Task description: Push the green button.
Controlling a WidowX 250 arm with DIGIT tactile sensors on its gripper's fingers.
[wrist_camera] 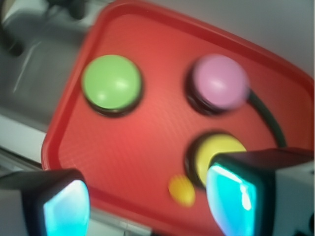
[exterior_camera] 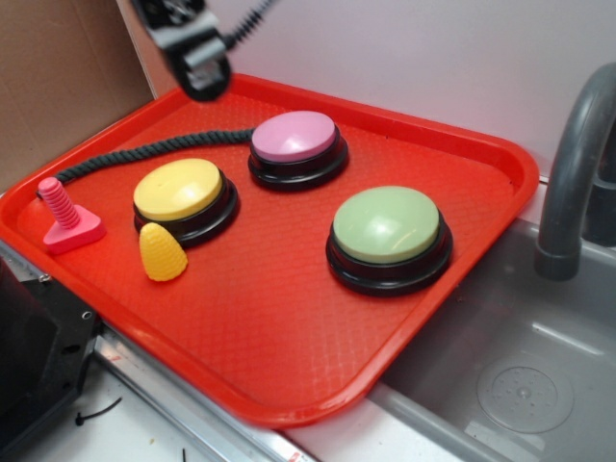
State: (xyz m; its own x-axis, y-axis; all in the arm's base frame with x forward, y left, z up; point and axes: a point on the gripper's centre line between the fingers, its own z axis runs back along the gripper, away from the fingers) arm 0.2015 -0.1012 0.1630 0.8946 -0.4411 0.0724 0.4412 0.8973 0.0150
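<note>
1. Green button [exterior_camera: 387,224], one, sits on a red tray [exterior_camera: 289,327], well apart from the raised gripper [wrist_camera: 147,206].
2. Gripper fingers [wrist_camera: 231,196] are spread, holding nothing.
3. One yellow button lies nearest below the gripper; one pink button.
4. No readable writing.

Green button [exterior_camera: 387,224]: big pale-green dome on glossy black round base. Sits upright on the red tray [exterior_camera: 289,346], right side, untouched.

No readable text, labels or numbers anywhere (wrist view blurred).
</note>
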